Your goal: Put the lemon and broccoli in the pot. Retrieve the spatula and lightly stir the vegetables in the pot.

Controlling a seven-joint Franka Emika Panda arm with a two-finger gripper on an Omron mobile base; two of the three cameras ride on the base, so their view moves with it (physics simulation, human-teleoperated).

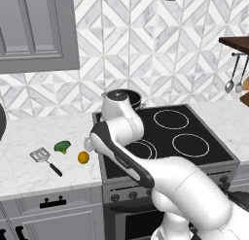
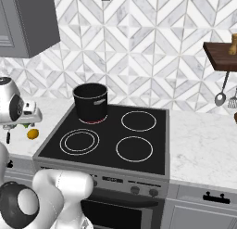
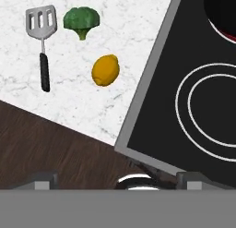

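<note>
We note the claw (image 3: 117, 178) spread wide, holding nothing, above the lemon (image 3: 105, 70) on the worktop (image 3: 129, 42); no readable writing.

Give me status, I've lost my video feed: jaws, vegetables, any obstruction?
Jaws open, empty, above the counter. Lemon, broccoli, spatula on counter left of stove; pot on back burner. Nothing in the way.

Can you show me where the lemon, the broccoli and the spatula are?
lemon (image 3: 105, 70), hand view, middle of the fruit.
broccoli (image 3: 81, 18), hand view, on the green crown.
spatula (image 3: 41, 21), hand view, on the slotted blade.
</note>
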